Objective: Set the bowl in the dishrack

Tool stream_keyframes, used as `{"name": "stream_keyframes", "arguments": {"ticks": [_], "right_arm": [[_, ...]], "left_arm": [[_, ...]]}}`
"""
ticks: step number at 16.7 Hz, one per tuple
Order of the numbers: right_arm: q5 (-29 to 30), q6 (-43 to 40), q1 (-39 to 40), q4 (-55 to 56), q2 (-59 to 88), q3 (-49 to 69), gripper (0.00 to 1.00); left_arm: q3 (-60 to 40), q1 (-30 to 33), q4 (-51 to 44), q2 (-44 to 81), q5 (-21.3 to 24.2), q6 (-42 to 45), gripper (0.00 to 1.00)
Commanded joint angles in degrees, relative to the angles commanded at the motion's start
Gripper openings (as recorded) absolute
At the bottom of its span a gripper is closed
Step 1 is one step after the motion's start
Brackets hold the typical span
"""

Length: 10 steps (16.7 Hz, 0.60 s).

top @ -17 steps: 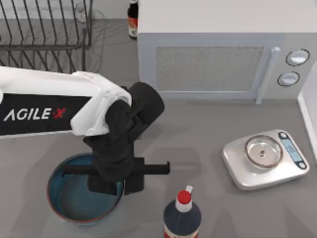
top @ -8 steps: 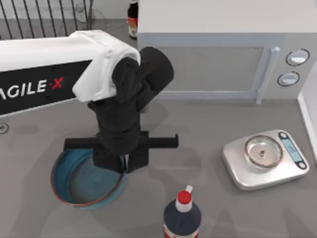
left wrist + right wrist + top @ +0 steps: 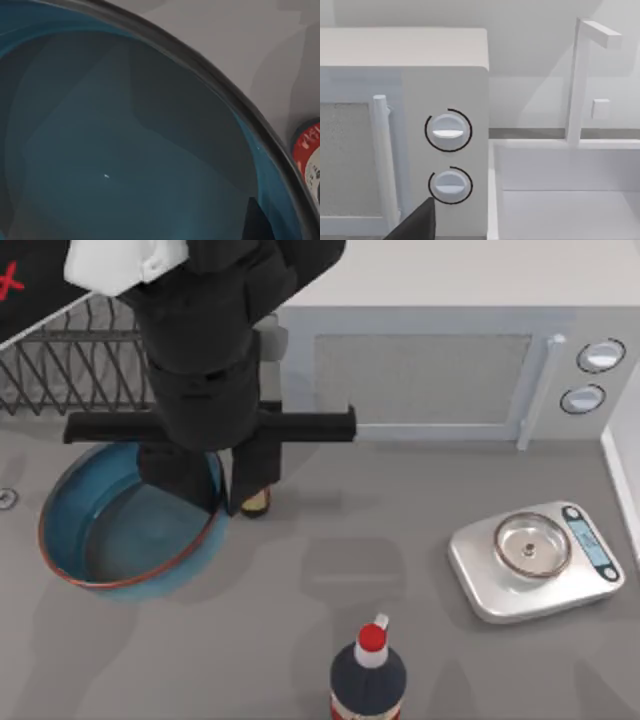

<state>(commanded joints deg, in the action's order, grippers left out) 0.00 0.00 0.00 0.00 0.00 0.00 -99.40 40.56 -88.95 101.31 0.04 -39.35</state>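
Top view: the left hand point(image 3: 222, 502) hangs at the right edge of the bowl point(image 3: 120, 540), its dark fingers closed on the rim there. The bowl sits at the left of the desk point(image 3: 400, 640), tilted, just in front of the dishrack point(image 3: 80, 370), which stands at the far left and is partly hidden by the arm. A microwave point(image 3: 430, 360) fills the far middle, a scale point(image 3: 535, 560) lies at the right, and a red-capped bottle point(image 3: 368, 675) stands at the near edge.

Left wrist view: the bowl's point(image 3: 115, 150) grey-blue inside lies close under the camera, its dark rim curving across grey desk point(image 3: 240, 45). A small bottle's red-and-white label point(image 3: 309, 155) shows beyond the rim.

Right wrist view: the microwave's point(image 3: 405, 50) two knobs face the camera, with a white sink point(image 3: 565, 195) and its tap beside it. I cannot tell whether the right hand is open or closed.
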Motion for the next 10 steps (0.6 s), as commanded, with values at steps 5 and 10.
{"name": "stream_keyframes", "arguments": {"ticks": [5, 10], "right_arm": [[0.0, 0.0, 0.0, 0.0, 0.0, 0.0, 1.0], [0.0, 0.0, 0.0, 0.0, 0.0, 0.0, 1.0]], "left_arm": [[-2.68, -0.09, -2.7, -1.02, 0.0, 0.18, 0.0], [-2.4, -3.91, 1.13, -3.23, 0.09, 2.34, 0.0]]}}
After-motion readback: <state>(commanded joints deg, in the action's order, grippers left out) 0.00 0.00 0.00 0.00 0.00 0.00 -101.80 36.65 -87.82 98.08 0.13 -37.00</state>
